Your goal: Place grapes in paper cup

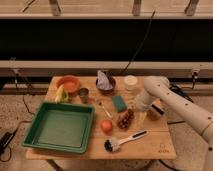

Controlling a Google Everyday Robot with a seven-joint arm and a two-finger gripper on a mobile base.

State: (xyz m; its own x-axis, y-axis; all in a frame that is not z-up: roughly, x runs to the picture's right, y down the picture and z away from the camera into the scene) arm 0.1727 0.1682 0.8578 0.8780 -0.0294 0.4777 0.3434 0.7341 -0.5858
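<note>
- The claw (139,114) hangs low just right of the grapes (125,119), which lie on the surface (160,142) between the orange fruit (106,126) and the arm; the claw is spread, not pinching.
- Approaching from the side may shove the bunch toward the fruit or the brush (123,141) instead of catching it.
- A loose hold on one berry could tear it off.
- The paper cup (131,81) stands behind, near the green sponge (119,103); a low carry could tip this light cup.
</note>
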